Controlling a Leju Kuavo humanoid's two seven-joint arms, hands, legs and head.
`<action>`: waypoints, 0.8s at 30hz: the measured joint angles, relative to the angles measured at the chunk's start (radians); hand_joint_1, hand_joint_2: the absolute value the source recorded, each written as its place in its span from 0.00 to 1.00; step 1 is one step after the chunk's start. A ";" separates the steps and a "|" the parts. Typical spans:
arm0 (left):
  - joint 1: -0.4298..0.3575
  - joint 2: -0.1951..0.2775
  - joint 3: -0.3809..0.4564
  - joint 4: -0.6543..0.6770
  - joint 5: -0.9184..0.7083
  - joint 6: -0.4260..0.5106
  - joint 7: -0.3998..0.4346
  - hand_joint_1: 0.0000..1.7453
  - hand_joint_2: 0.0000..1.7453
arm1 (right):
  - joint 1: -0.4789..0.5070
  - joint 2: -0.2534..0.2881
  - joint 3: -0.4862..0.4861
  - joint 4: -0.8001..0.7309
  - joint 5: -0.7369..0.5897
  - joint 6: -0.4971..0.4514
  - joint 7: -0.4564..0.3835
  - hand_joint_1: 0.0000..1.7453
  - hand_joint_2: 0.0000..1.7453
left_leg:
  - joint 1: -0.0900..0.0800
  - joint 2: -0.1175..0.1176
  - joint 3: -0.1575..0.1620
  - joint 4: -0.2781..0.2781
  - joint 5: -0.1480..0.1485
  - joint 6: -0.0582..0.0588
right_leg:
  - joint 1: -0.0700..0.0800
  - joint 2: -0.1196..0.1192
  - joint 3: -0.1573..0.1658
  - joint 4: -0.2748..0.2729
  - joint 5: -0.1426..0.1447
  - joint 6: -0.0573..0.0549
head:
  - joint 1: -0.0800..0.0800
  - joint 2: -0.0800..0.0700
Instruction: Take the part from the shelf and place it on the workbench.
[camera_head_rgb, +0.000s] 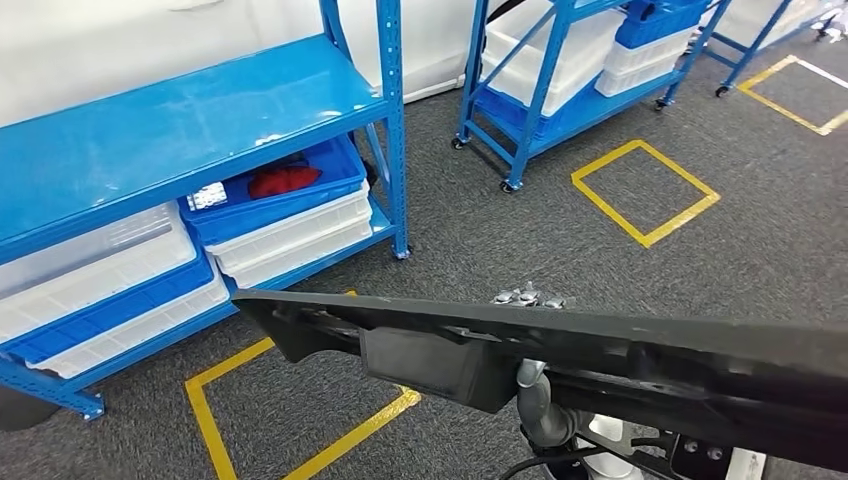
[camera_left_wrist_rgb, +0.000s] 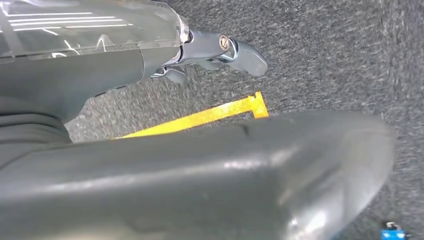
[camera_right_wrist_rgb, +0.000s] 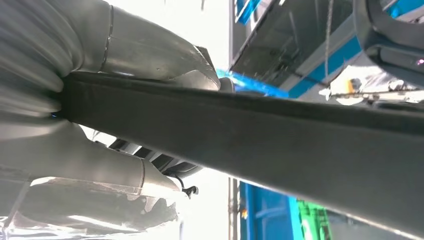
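We find the right hand (camera_right_wrist_rgb: 100, 130) clamped on the long dark part (camera_head_rgb: 600, 350), carried level for transport; left hand: open and empty.

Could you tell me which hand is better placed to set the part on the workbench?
Right. The right hand wraps the part from both sides; the left hand shows carpet between its fingers and thumb, open and empty.

Bright even light; shelf (camera_head_rgb: 180, 130) glare; blown-out, blurry wrist views
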 joint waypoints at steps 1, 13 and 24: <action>0.000 0.002 0.000 0.000 0.000 0.001 0.001 0.00 0.00 | 0.001 0.002 0.001 0.006 -0.002 -0.003 0.000 1.00 1.00 | 0.000 0.013 0.000 0.000 -0.001 0.000 | -0.002 -0.005 -0.008 0.018 0.003 0.001 | 0.000 0.000; -0.025 0.023 -0.024 0.000 0.000 -0.024 0.001 0.00 0.00 | 0.011 0.012 -0.012 0.016 0.048 -0.024 0.000 1.00 1.00 | -0.003 0.006 -0.045 0.147 -0.107 -0.051 | 0.001 -0.015 0.134 -0.274 0.125 -0.050 | 0.000 0.000; -0.025 0.021 -0.029 0.000 0.001 -0.015 0.022 0.00 0.00 | -0.003 0.011 0.007 0.042 0.034 -0.047 0.000 1.00 1.00 | -0.002 -0.096 -0.007 0.015 -0.008 -0.022 | 0.000 0.128 0.116 -0.266 0.138 -0.022 | 0.000 0.000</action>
